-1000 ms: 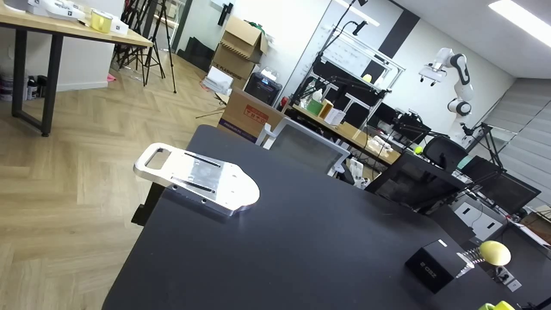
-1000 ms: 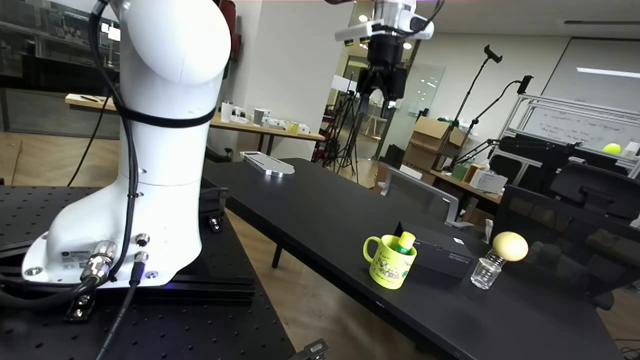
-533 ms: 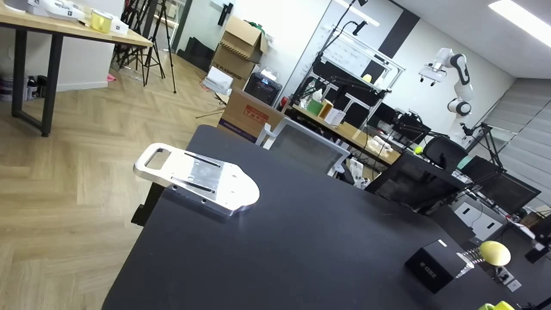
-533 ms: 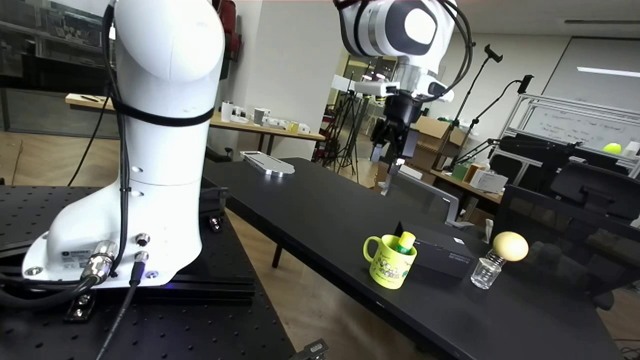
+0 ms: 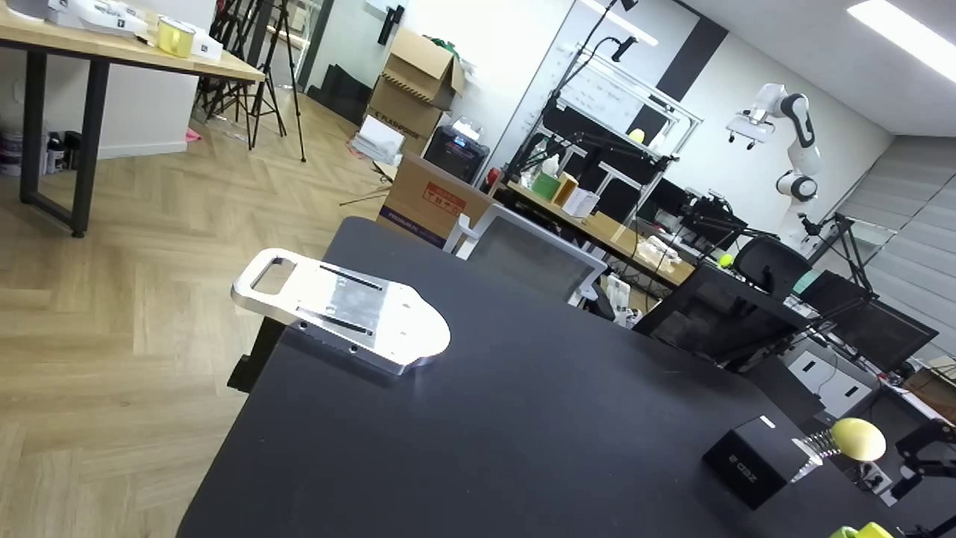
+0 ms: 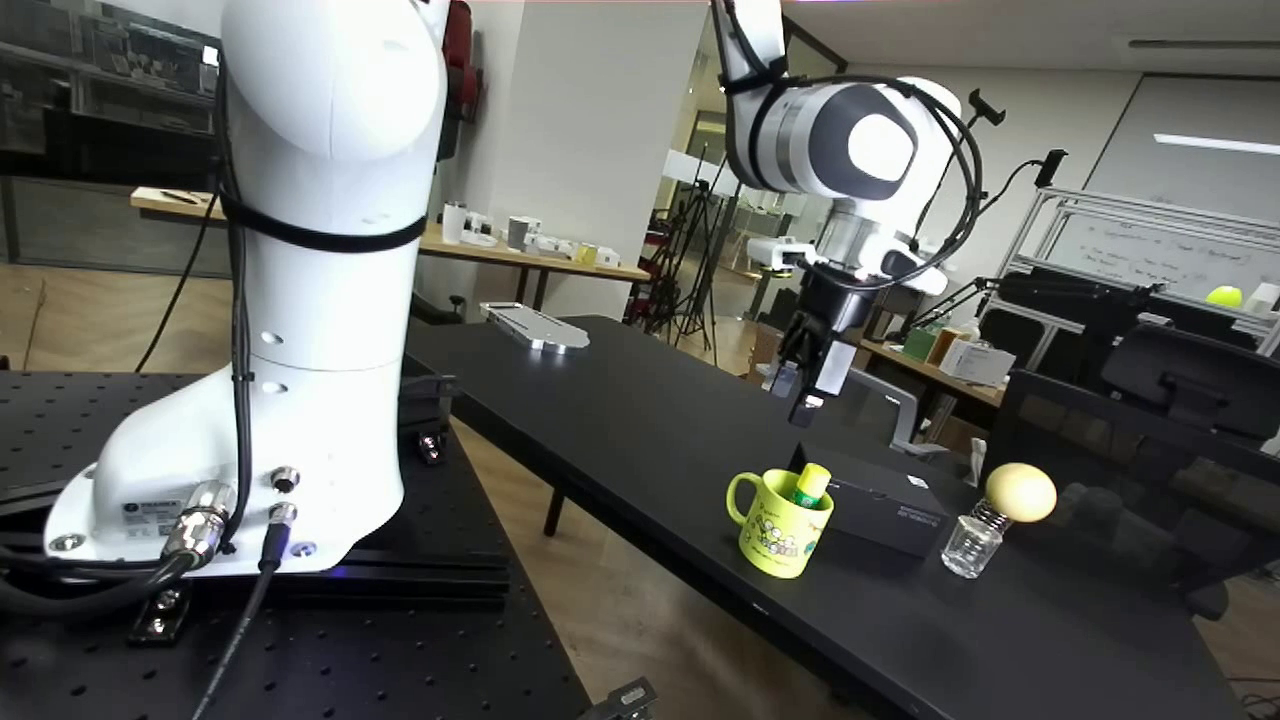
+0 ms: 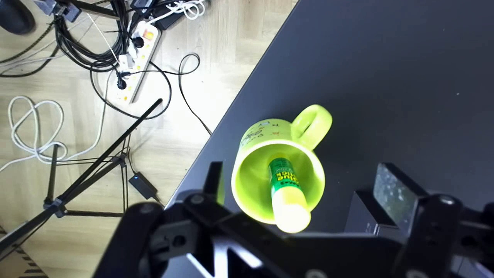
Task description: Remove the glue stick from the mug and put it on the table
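The yellow-green mug (image 6: pixel 775 535) stands upright on the black table (image 6: pixel 640 420), near its edge. The glue stick (image 6: pixel 812 484), green with a yellow cap, leans in the mug, its cap above the rim. In the wrist view the glue stick (image 7: pixel 283 177) and the mug (image 7: pixel 270 131) lie between my finger pads, lower down. My gripper (image 6: pixel 795 395) is open and empty, tilted, above the table and higher than the mug. In an exterior view my gripper (image 5: pixel 905 469) shows partly at the right edge, and only the tops of the mug (image 5: pixel 844 533) and glue stick (image 5: pixel 872 530) show.
A black box (image 6: pixel 880 510) stands right beside the mug; it also shows near my right finger in the wrist view (image 7: pixel 370 216). A glass jar with a spring and pale ball (image 6: pixel 1018 494) stands past the box. A white slicer with a handle lies at the table's far end.
My arm has come down and across toward the mug, and the gripper has tilted. The mug, glue stick, box and jar have not moved.
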{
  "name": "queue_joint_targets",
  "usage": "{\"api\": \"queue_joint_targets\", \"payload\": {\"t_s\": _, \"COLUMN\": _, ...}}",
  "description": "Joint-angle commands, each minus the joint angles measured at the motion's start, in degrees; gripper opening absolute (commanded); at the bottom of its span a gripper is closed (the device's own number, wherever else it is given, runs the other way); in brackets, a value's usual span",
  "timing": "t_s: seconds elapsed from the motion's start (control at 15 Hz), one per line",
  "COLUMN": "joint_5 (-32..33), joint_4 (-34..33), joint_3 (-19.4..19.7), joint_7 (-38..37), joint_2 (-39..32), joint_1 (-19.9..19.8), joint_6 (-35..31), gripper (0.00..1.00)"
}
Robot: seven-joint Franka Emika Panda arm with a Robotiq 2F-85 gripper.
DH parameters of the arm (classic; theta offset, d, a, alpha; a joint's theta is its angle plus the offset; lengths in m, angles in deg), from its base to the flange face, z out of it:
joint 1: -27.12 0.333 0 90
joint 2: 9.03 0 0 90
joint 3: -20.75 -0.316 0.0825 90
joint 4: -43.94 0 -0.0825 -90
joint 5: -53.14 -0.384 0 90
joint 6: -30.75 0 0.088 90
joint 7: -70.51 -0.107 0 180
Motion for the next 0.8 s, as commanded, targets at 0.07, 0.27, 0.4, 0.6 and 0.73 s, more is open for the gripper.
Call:
{"api": "queue_joint_targets", "payload": {"t_s": 0.07, "joint_5": 2.13, "joint_4": -5.20, "joint_3": 2.31, "joint_7": -6.76, "joint_2": -6.13, "joint_1": 1.36, "joint_6": -2.98, "gripper": 1.00}}
{"api": "queue_joint_targets", "payload": {"t_s": 0.27, "joint_5": 1.19, "joint_4": -4.16, "joint_3": 3.21, "joint_7": -4.67, "joint_2": -5.66, "joint_1": 1.98, "joint_6": -2.84, "gripper": 1.00}}
{"api": "queue_joint_targets", "payload": {"t_s": 0.4, "joint_5": 1.15, "joint_4": -5.09, "joint_3": 3.60, "joint_7": -5.35, "joint_2": -6.87, "joint_1": 2.38, "joint_6": -2.72, "gripper": 1.00}}
{"api": "queue_joint_targets", "payload": {"t_s": 0.6, "joint_5": 1.15, "joint_4": -5.41, "joint_3": 3.73, "joint_7": -5.59, "joint_2": -7.14, "joint_1": 2.56, "joint_6": -2.64, "gripper": 1.00}}
{"api": "queue_joint_targets", "payload": {"t_s": 0.73, "joint_5": 1.15, "joint_4": -5.45, "joint_3": 3.78, "joint_7": -5.61, "joint_2": -7.14, "joint_1": 2.58, "joint_6": -2.63, "gripper": 1.00}}
